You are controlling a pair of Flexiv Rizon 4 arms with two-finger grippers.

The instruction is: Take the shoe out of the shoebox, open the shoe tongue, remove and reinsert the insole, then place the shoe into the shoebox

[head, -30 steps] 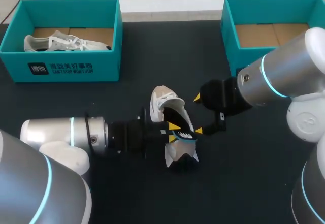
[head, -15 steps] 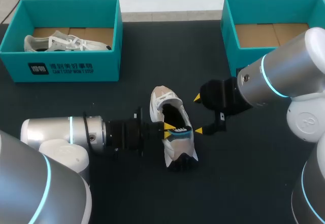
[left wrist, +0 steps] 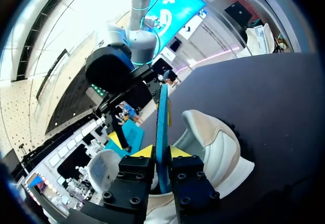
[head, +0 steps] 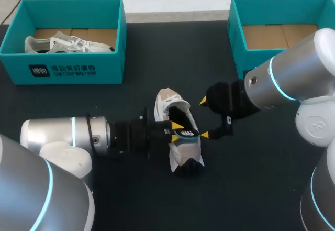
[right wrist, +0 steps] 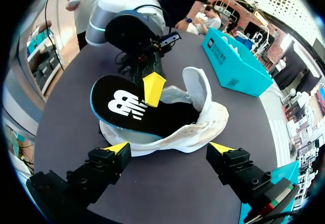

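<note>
A white and beige shoe [head: 180, 152] lies on the black table [head: 251, 189] at the middle. Its black insole [head: 187, 133] with a teal rim sticks partly out of the shoe's opening. My left gripper [head: 175, 130] is shut on the insole; in the left wrist view the insole [left wrist: 162, 107] stands edge-on between the fingers of the gripper [left wrist: 161, 152], with the shoe [left wrist: 216, 145] below. My right gripper [head: 204, 118] is open just right of the shoe. In the right wrist view the shoe [right wrist: 203, 125] and insole [right wrist: 127, 107] lie ahead of its spread gripper [right wrist: 170, 149].
A teal shoebox [head: 63, 71] at the back left holds a second white shoe [head: 68, 44]. Another teal shoebox [head: 238, 42] at the back right shows only its cardboard floor. My right arm's bulk stands between the shoe and that box.
My left gripper has drawn back a little to the left with the insole, which now sits slightly farther from the shoe's dark end. The right arm has kept still.
</note>
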